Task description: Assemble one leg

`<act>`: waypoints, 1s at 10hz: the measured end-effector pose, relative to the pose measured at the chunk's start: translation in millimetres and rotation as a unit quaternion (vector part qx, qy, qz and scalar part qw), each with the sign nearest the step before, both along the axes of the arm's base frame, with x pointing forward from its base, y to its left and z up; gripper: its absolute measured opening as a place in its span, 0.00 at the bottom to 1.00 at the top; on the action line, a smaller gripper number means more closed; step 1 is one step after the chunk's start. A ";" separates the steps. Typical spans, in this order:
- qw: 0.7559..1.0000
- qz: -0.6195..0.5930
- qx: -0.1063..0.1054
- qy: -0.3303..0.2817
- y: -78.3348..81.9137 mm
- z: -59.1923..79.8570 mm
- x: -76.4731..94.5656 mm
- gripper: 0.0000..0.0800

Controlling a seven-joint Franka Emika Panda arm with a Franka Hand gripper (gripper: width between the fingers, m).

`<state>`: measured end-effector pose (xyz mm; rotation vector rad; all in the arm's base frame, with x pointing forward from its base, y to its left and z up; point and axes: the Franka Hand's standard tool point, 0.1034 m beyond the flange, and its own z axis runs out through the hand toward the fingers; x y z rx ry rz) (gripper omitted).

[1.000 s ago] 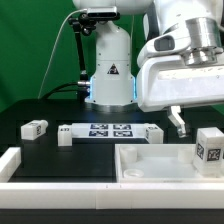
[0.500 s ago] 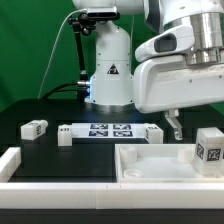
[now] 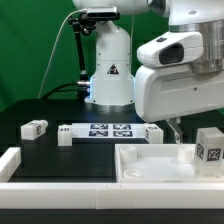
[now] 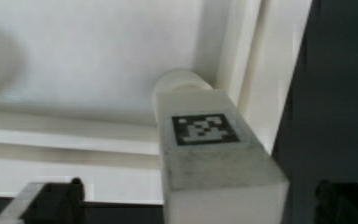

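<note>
The fingers (image 4: 51,203) of the gripper (image 4: 197,205) are spread wide and hold nothing. The leg (image 4: 211,140) stands right between them, one finger on each side, and it looks like neither one touches it. I think the leg is a light, hard little block with smooth sides that could slip, so pinch its two flat sides near the middle.
</note>
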<state>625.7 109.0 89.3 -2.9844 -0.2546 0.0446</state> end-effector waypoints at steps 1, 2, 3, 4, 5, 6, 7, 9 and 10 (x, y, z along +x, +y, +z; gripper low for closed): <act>1.000 -0.001 0.000 -0.002 0.4 -0.5 0.9 0.81; 1.000 0.000 0.000 -0.003 0.5 -0.8 1.1 0.81; 1.000 0.000 0.000 -0.003 0.4 -0.8 1.1 0.66; 1.000 0.000 0.000 -0.003 0.4 -0.8 1.1 0.66; 1.000 -0.005 0.000 -0.002 0.4 -0.8 1.1 0.49; 1.000 -0.021 -0.001 0.000 0.5 -0.8 1.1 0.36; 1.000 -0.020 -0.001 0.000 0.4 -0.8 1.1 0.36; 0.993 -0.120 0.004 0.010 1.7 -0.7 0.5 0.36; 0.985 -0.175 0.005 0.009 2.0 -1.0 0.6 0.36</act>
